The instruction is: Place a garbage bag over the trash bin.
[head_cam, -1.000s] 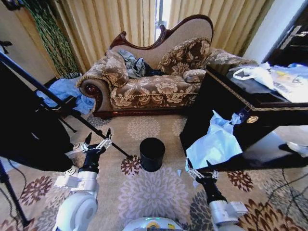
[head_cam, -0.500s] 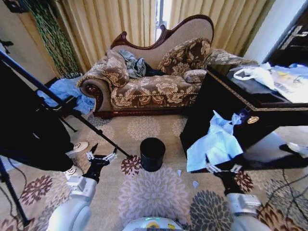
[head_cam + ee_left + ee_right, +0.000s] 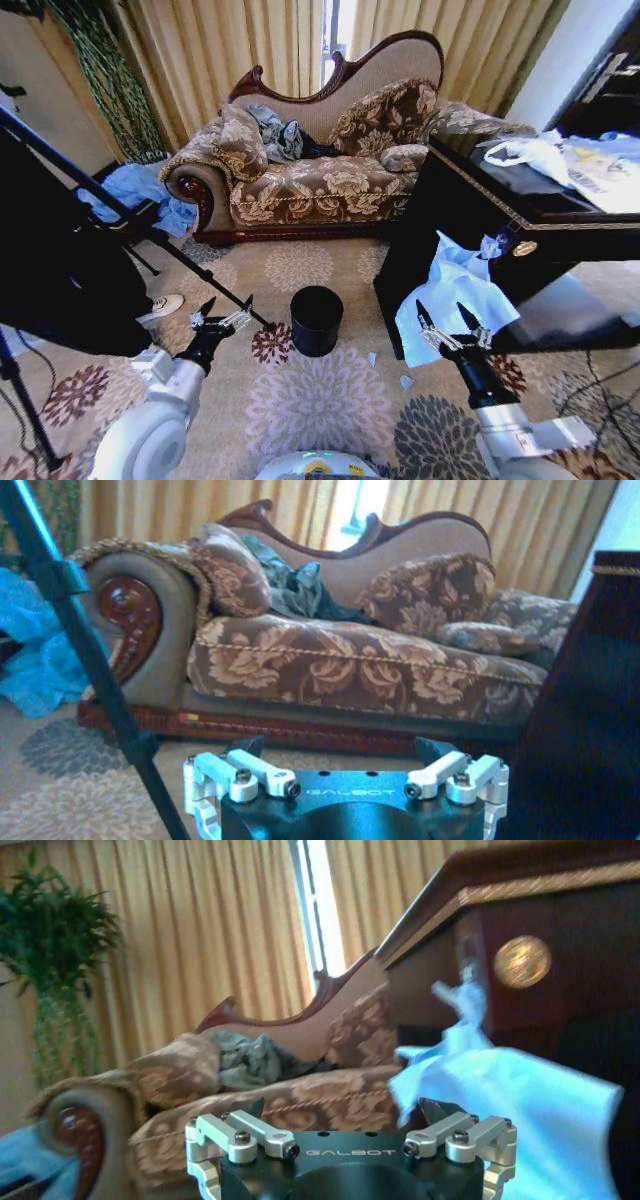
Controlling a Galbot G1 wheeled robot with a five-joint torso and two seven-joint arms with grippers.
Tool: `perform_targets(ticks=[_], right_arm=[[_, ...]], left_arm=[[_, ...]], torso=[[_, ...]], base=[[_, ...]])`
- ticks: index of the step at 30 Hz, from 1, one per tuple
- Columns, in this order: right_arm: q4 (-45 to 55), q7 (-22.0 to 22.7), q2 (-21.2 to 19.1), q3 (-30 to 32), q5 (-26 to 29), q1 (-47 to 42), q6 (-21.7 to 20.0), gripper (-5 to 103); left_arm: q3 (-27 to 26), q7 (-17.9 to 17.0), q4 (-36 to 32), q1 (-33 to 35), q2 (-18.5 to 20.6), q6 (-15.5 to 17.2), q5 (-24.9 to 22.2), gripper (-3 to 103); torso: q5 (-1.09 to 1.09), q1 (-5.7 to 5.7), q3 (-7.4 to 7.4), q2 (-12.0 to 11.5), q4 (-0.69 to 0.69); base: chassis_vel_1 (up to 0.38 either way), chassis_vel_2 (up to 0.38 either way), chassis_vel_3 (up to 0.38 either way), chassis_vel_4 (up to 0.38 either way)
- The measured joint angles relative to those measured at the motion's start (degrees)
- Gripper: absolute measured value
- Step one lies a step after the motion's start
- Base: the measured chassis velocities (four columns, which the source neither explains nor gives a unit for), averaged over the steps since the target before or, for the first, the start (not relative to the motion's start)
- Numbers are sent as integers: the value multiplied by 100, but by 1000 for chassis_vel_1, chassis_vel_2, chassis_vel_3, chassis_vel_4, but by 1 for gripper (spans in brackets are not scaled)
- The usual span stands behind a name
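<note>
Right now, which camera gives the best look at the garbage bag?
The head view: the whole garbage bag hangs against the dark cabinet, behind the open right gripper. The right wrist view shows part of it close up. The left wrist view faces the sofa.

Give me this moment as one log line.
stage: reaching | right gripper: open, at garbage bag hanging off dark cabinet | left gripper: open, empty, left of trash bin | bin: unlined

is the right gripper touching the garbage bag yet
Cannot tell. In the head view the open right gripper has its fingertips overlapping the middle of the garbage bag hanging off the dark cabinet; no gap or contact shows plainly.
</note>
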Motion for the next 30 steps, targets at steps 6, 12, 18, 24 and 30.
perform_targets(ticks=[6,12,18,24,30], right_arm=[[-15,-52,18,368,76,90,144,100],[79,-238,0,773,478,130,221,100],[-75,-270,-54,1142,832,254,194,100],[-226,-498,77,1308,986,393,331,100],[-449,-588,35,1611,1121,501,346,100]], left_arm=[[184,-96,132,-244,636,-16,-670,103],[334,-369,346,-1005,1617,92,-1820,95],[1305,-584,913,-2521,2422,185,-2590,98],[2968,-665,1980,-4619,2513,149,-2952,98],[4345,-912,2672,-6458,2072,272,-3463,98]], torso=[[1,0,0,0,1],[1,0,1,0,-1],[2,0,1,0,0],[-1,1,2,0,1],[2,1,1,0,-2]], base=[[0,0,0,0],[0,0,0,0],[0,0,0,0],[0,0,0,0],[0,0,0,0]])
